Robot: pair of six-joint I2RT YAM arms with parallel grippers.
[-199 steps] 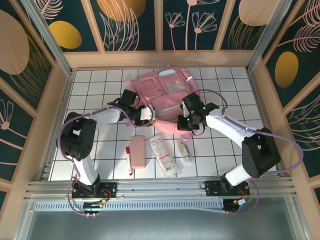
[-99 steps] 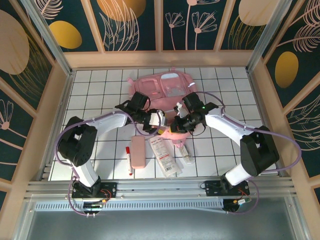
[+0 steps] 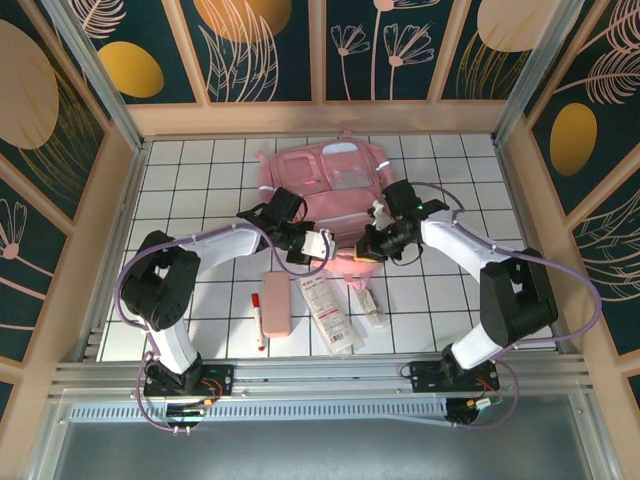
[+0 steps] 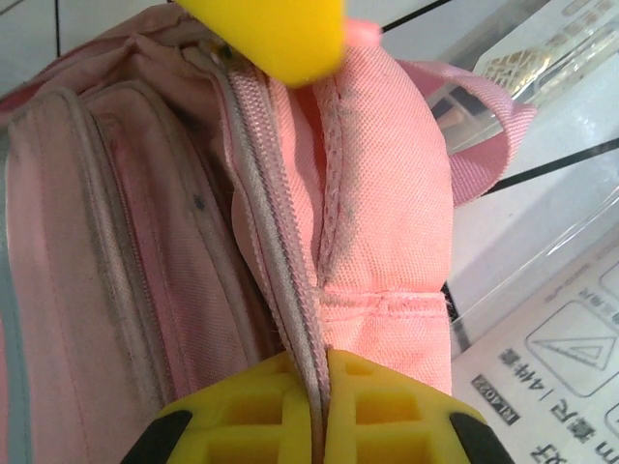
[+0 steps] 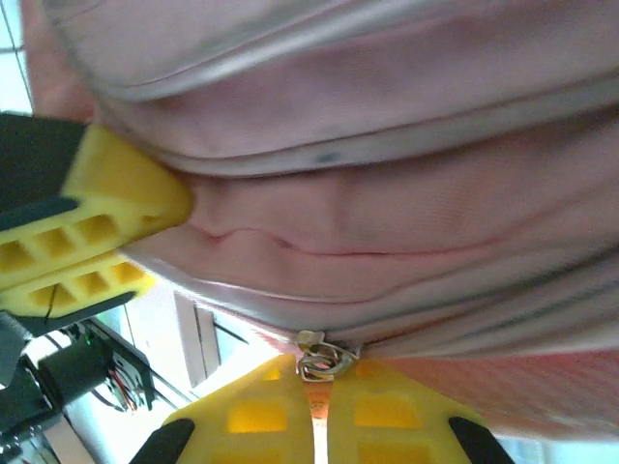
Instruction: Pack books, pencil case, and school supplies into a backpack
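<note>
The pink backpack [image 3: 325, 180] lies at the back middle of the table, its near edge lifted between both grippers. My left gripper [image 3: 320, 245] is shut on the backpack's zipper seam [image 4: 290, 290]; the yellow fingertips [image 4: 261, 391] pinch the fabric. Just to its right, my right gripper [image 3: 370, 247] is shut on the metal zipper pull [image 5: 324, 356]. In front lie the pink pencil case [image 3: 277, 302], the red-and-white marker [image 3: 258, 318], the white packet [image 3: 328, 310] and the clear tube [image 3: 370, 305]. The books are out of view.
Wooden side walls border the white tiled table [image 3: 180, 200]. The metal rail [image 3: 320, 375] with both arm bases runs along the near edge. The packet [image 4: 571, 377] lies just in front of the left gripper, close to the backpack's edge.
The left gripper opened, moved right along the backpack's near edge and closed on the zipper seam. The right gripper kept its grip on the zipper pull and shifted slightly right.
</note>
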